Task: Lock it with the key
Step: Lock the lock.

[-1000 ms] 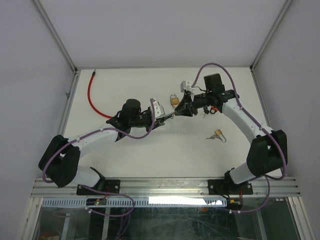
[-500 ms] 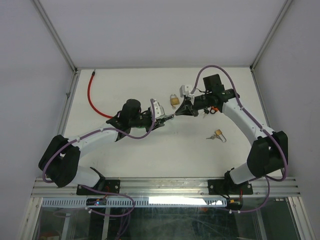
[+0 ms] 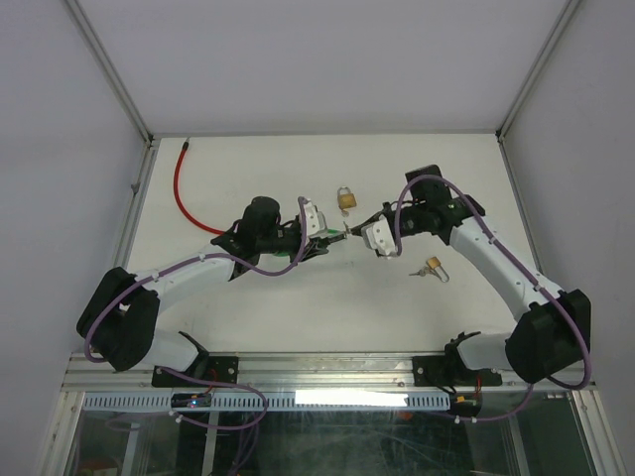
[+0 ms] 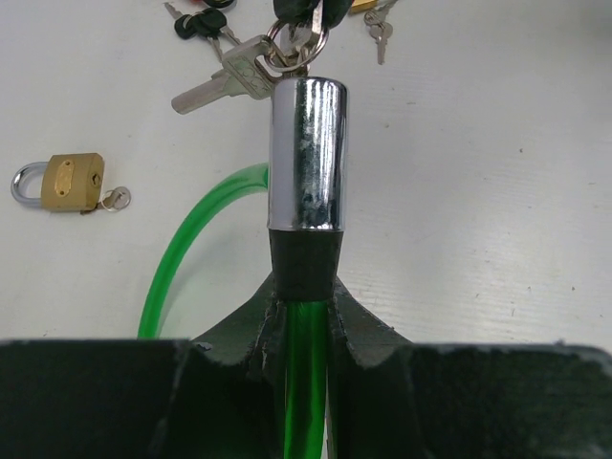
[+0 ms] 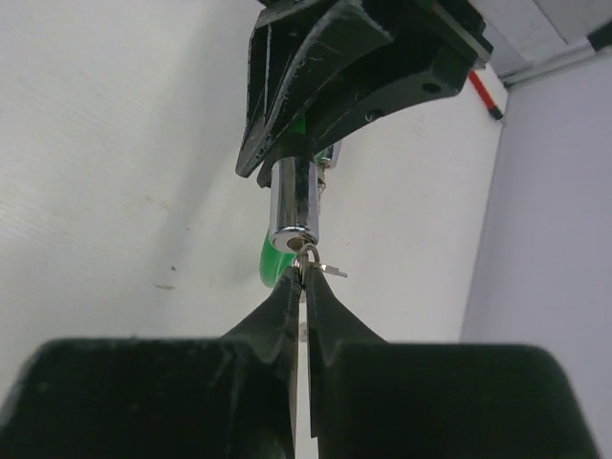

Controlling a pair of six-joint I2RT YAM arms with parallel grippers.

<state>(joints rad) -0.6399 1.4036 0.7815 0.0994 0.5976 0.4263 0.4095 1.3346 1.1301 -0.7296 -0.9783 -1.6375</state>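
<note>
The cable lock's chrome cylinder point(image 4: 306, 143) is held up off the worktop point(image 3: 248, 159), roughly midway between the two arms and pointing away from the left arm toward the right one. Its green cable point(image 4: 177, 253) curves down and back under the left wrist. The left gripper point(image 4: 306, 287) is closed on the black collar at the base of the cylinder.

At the cylinder's free end sits the key point(image 5: 306, 260). Its head is pinched between the closed fingers of the right gripper point(image 5: 304, 287), and its blade is hidden, so how far it sits in the keyhole cannot be told. A key ring point(image 4: 296, 43) hangs from it, carrying a second silver key point(image 4: 215, 84) that dangles to one side.

On the worktop just beyond the two grippers a brass padlock point(image 3: 346, 198) lies flat with a small key in its base. A second padlock point(image 3: 434, 266) lies beside the right arm's forearm, also with a key. Black-headed keys point(image 4: 201, 21) lie near the right gripper. Well apart, along the far left edge, a red cable point(image 3: 181, 188) lies in a long curve.
</note>
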